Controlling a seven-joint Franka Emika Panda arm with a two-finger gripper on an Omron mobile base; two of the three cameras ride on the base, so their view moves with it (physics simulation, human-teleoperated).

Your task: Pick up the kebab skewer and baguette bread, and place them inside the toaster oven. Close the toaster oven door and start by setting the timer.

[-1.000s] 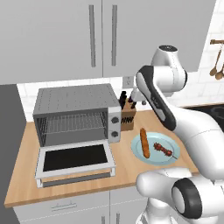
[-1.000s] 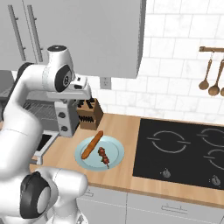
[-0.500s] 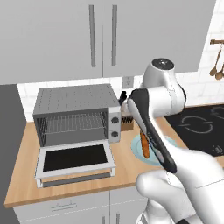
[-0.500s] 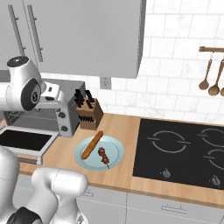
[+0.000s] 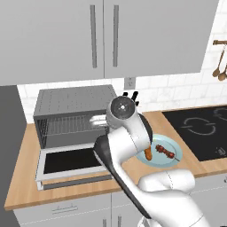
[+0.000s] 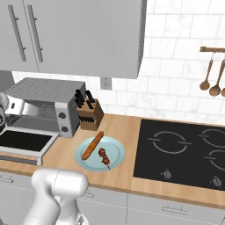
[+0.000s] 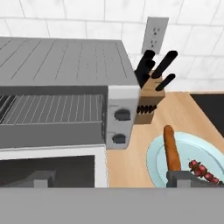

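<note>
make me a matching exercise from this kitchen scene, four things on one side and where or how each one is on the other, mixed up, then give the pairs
Things:
1. baguette bread
2. toaster oven door
3. knife block
4. kebab skewer

Places or states:
A. dropped open, lying flat in front of the oven
B. on the blue plate, on the side nearer the toaster oven
C. standing on the counter between the oven and the plate's far edge
D. on the blue plate, on the side nearer the cooktop

Pairs: 1-B, 2-A, 3-C, 4-D
</note>
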